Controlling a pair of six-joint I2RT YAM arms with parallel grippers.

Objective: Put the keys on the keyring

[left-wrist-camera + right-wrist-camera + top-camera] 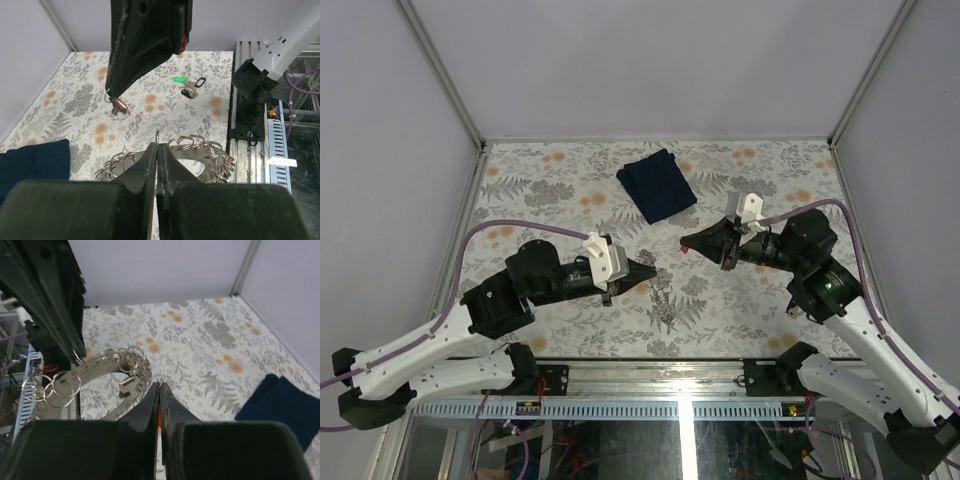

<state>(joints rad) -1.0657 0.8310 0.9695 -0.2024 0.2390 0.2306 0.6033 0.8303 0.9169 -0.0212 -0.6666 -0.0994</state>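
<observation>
Blue cloth (657,184) lies folded at the far side of the flowery worktop (550,170), out of the way. From above I see my left fingers (642,269) and my right fingers (696,243) pointing at each other, tips close but not touching. I think they meet here so a key can be fed onto a ring. The keyring (666,292) glints just beside the left tips.

Through the left wrist camera, my left fingers are clenched. A thin bit of wire pokes out of their tips. It looks like one small ring of the keyring, pinched to keep it steady. The keyring is a shiny, bendy band with lots of small round wire rings on it, spread to both sides under the tips. Across from me the right fingers are clenched on a red key (120,106), which hangs at their tip. A green key (179,79) and a black key (200,81) lie flat on the worktop, well apart from the keyring.

Through the right wrist camera, a red strip shows in the crack between my clenched right fingers. I think it is that same key. The keyring curves just ahead, smooth and silvery, beside the dark left fingers.
</observation>
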